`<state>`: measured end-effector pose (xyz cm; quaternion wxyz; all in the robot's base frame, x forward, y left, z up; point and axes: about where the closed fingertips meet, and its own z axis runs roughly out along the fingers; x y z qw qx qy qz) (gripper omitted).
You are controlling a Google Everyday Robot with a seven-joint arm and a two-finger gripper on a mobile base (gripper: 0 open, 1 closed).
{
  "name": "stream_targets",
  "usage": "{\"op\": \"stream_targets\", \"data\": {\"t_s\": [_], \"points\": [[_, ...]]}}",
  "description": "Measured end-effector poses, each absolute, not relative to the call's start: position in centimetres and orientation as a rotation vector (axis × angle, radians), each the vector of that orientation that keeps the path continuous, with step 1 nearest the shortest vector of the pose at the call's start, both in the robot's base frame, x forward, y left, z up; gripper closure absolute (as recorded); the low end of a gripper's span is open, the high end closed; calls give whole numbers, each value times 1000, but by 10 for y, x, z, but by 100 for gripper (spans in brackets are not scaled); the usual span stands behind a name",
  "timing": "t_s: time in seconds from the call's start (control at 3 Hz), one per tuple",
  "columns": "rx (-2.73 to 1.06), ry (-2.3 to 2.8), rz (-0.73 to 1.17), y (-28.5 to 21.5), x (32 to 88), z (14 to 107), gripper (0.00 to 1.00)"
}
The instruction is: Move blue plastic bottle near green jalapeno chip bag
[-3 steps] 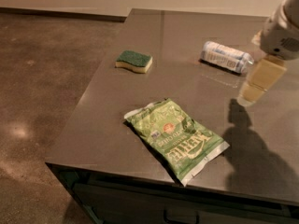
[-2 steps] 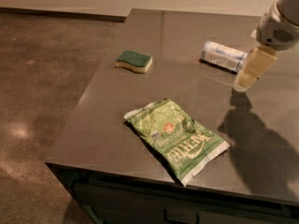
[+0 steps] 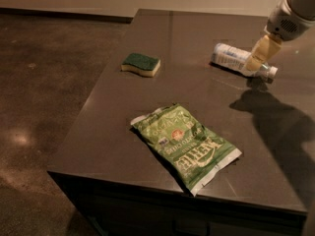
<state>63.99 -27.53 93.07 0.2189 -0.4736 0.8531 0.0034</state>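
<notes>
The blue plastic bottle [image 3: 230, 56] is seen lying on its side toward two o'clock on the dark table [image 3: 197, 28], its cap pointed to four o'clock, well apart from the green jalapeno chip bag [image 3: 187, 145], which is laid flat near the front edge at six o'clock. The gripper [image 3: 257, 59] is positioned right over the bottle's cap end, angled down from the upper right, presumably so the bottle can be taken there. Whether it is open or closed cannot be told. A sponge [image 3: 141, 64] is found at eleven o'clock of the bag, off the likely path. The carry is judged not yet begun.
</notes>
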Motion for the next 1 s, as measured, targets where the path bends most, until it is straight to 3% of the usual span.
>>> {"op": "stream_targets", "data": {"t_s": [1.0], "points": [[-1243,2408,53,-289,697,885,0]]}}
